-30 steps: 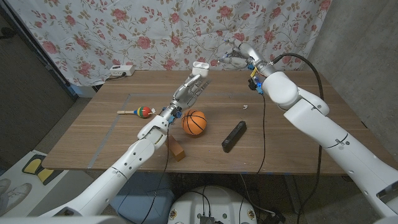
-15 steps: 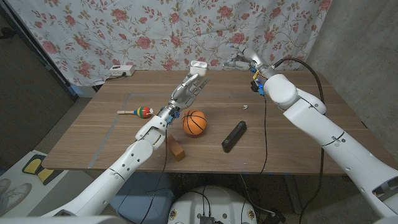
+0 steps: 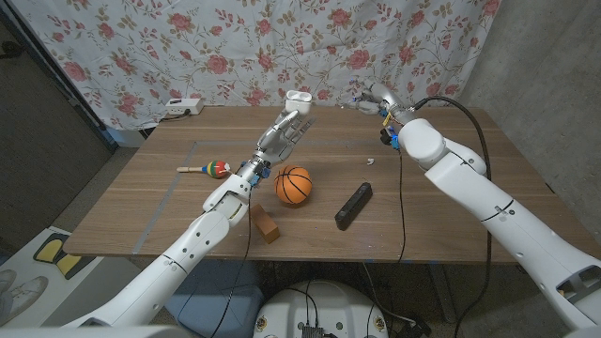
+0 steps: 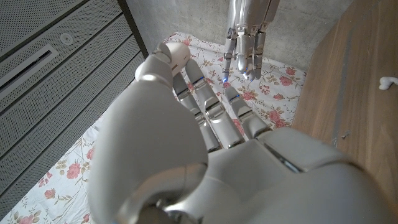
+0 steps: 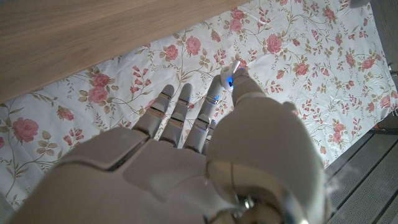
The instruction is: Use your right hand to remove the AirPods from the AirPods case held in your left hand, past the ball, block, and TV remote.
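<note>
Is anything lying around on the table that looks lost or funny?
Yes: one tiny white earbud lies alone on the bare wood, right of the orange ball and beyond the black remote, while its case sits open in the left robot hand.

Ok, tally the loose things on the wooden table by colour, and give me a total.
Orange: 1, the ball
Black: 1, the TV remote
Brown: 1, the block
White: 2, an earbud and the box at the back left
Multicoloured: 1, the toy maraca
Total: 6
</note>
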Controlling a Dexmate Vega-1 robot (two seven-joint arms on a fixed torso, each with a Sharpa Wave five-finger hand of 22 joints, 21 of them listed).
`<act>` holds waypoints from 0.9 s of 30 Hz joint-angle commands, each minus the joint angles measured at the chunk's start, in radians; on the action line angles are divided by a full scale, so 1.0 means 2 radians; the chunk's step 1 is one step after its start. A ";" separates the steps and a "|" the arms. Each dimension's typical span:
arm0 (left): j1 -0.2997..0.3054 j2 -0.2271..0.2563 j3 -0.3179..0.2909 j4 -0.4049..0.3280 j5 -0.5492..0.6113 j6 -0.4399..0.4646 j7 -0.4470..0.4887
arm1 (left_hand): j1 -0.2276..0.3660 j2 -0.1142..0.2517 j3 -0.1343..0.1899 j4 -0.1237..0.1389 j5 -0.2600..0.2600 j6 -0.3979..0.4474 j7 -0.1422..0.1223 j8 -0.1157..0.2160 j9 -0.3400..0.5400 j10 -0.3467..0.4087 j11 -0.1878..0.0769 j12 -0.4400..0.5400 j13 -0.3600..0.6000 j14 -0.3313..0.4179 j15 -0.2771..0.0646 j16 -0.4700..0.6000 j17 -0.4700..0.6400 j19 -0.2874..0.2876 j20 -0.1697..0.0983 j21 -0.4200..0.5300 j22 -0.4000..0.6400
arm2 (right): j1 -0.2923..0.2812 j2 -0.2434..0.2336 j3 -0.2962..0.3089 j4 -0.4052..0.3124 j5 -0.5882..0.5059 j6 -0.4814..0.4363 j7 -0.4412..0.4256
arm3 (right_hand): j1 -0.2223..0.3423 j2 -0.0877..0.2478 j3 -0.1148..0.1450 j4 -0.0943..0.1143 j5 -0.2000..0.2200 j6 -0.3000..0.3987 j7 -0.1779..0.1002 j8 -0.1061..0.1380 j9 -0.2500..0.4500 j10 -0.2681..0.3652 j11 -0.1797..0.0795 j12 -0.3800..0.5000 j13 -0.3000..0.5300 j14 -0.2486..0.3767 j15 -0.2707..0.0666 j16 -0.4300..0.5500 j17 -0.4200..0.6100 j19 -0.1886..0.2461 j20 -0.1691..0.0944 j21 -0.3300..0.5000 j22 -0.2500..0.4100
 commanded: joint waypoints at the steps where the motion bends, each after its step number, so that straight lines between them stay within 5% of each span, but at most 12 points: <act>1: 0.001 0.004 -0.001 -0.008 0.002 -0.001 0.002 | 0.009 0.012 0.005 0.002 0.003 0.005 -0.002 0.004 0.002 0.004 -0.002 0.003 0.133 0.007 -0.002 0.002 0.003 -0.001 0.001 0.005 0.001 | -0.004 0.000 0.000 0.028 -0.006 -0.008 -0.004 | 0.001 0.005 -0.004 0.000 0.001 0.004 -0.001 -0.001 0.003 0.016 -0.013 0.002 0.000 0.000 -0.090 -0.001 0.002 0.004 -0.002 0.001 0.002; 27: -0.002 0.002 0.005 -0.011 0.003 -0.001 0.001 | 0.008 0.013 0.005 0.002 0.003 0.003 -0.002 0.004 0.003 0.004 -0.002 0.002 0.132 0.006 -0.002 0.002 0.003 -0.002 0.001 0.006 0.001 | -0.021 -0.009 -0.003 0.071 -0.021 -0.008 -0.011 | 0.002 0.006 -0.006 0.000 0.001 0.009 -0.003 -0.002 0.003 0.016 -0.013 0.004 -0.002 0.000 -0.090 -0.003 0.002 0.006 -0.002 0.001 0.002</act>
